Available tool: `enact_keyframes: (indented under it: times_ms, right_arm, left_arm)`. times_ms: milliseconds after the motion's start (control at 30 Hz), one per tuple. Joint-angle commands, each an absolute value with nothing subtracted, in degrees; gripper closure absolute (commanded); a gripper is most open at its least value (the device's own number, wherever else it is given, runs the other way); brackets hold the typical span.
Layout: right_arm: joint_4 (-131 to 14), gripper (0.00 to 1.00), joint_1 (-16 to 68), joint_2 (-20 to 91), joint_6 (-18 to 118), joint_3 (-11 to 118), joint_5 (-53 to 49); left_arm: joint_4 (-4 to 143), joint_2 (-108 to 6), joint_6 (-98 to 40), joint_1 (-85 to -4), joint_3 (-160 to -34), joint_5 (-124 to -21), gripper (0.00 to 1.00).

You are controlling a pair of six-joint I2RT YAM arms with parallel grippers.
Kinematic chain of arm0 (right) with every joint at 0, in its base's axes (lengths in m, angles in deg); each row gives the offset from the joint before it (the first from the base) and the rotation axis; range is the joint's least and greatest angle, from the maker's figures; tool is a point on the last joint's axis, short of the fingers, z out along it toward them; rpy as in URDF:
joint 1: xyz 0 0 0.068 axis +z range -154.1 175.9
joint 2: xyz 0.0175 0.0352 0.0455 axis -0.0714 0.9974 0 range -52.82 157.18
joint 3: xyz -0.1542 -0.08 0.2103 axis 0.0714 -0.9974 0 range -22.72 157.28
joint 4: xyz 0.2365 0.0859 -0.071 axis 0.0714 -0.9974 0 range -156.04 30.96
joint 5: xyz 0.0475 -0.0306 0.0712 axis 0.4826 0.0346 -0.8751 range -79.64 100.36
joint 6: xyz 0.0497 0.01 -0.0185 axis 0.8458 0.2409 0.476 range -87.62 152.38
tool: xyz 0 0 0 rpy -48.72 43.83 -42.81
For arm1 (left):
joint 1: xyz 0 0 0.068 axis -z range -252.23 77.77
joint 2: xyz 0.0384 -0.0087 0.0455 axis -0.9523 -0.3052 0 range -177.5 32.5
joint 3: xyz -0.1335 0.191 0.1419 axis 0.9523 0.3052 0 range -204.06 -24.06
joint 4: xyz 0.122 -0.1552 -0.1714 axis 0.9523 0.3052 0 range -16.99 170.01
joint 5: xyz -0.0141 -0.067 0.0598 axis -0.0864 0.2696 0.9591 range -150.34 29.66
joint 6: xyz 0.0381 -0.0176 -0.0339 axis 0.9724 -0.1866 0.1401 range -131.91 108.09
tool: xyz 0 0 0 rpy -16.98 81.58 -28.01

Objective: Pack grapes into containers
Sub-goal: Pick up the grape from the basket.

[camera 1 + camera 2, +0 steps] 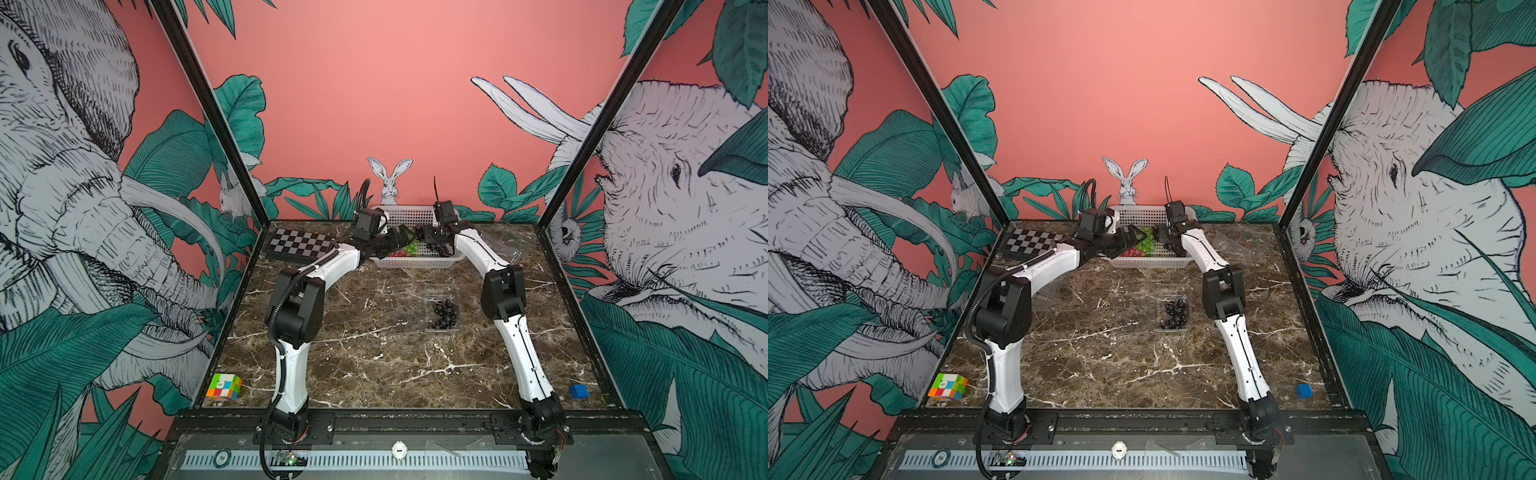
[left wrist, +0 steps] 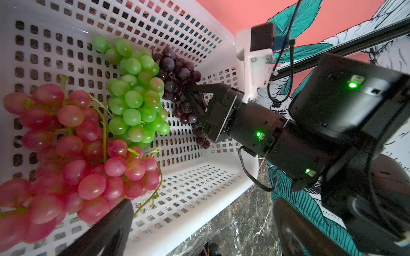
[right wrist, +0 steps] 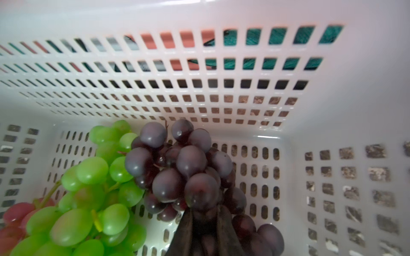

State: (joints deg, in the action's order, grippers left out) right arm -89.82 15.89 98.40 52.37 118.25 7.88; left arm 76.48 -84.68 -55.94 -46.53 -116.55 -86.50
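A white perforated basket (image 1: 415,263) at the back holds three bunches of grapes: red (image 2: 73,159), green (image 2: 135,97) and dark purple (image 2: 175,68). My right gripper (image 3: 205,210) reaches into the basket, its fingers pinched on the dark purple bunch (image 3: 177,168). My left gripper (image 2: 199,230) is open wide over the basket's near wall, beside the red bunch, holding nothing. In both top views a clear container (image 1: 442,311) on the middle of the table holds dark grapes. A second clear container (image 1: 1231,245) lies to the right of the basket.
A folded chessboard (image 1: 299,245) lies at the back left. A Rubik's cube (image 1: 223,386) sits at the front left corner and a blue cube (image 1: 578,391) at the front right. The two arms nearly meet over the basket.
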Motion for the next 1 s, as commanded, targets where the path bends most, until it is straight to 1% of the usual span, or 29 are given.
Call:
enact_keyframes:
  times_ms: [0, 167, 567, 967]
  right_arm:
    - [-89.64, 0.86, 16.01, 95.36, 53.94, 116.08, 5.15]
    - [-89.65, 0.89, 16.03, 93.37, 54.61, 114.76, 4.48]
    - [-90.23, 0.89, 15.96, 87.57, 54.53, 112.32, 3.92]
    - [-89.34, 0.88, 16.0, 80.27, 55.14, 107.27, 2.74]
  left_arm:
    - [76.29, -83.04, -56.56, -46.26, -115.48, -86.89, 0.0]
    - [76.52, -81.96, -56.52, -46.12, -114.89, -86.8, 0.01]
    - [78.12, -78.7, -55.62, -45.87, -113.1, -85.88, 0.0]
    - [79.16, -75.06, -54.98, -45.24, -111.05, -85.06, 0.01]
